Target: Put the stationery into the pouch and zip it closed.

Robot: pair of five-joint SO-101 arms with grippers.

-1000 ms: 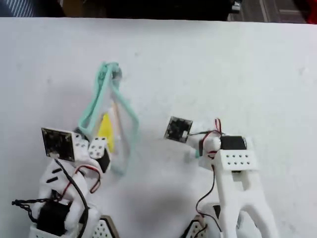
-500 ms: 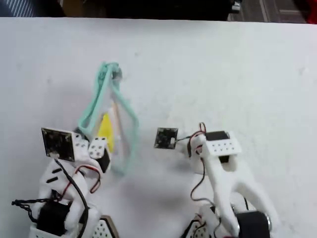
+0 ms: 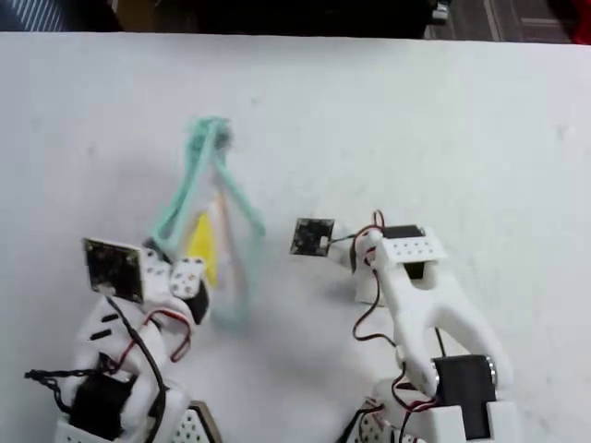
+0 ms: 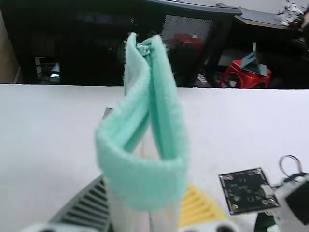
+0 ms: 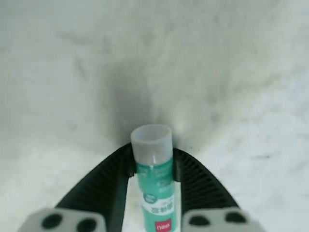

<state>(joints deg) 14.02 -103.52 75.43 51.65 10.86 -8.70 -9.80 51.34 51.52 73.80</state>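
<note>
The table (image 3: 443, 111) is white and flat; two white arms sit at its near edge. The left arm (image 3: 120, 323) is at the near left corner; its jaws are shut on the near end of the pouch (image 3: 208, 212). In the left wrist view the pouch (image 4: 145, 145) sits between a grey bumpy jaw on one side and a yellow bumpy jaw on the other. The pouch is soft, with mint green edges; its zip is open, so the two green edges stand apart in the middle and meet again at the far end. From above, the pouch runs away from the left arm toward the middle of the table; a thin pale stick (image 3: 222, 226) shows between its two green edges.

The right arm (image 3: 406, 268) is near the middle of the table, just beside the pouch but not touching it; a small dark camera board (image 3: 312, 236) sticks out from its wrist toward the pouch. The same board (image 4: 244, 191) shows in the left wrist view, low beside the pouch. The right arm's jaws are dark and bumpy; they are closed on a glue stick (image 5: 153, 174). The glue stick has a green label and a pale grey cap; the cap end pokes out past the jaws and points up.
</note>
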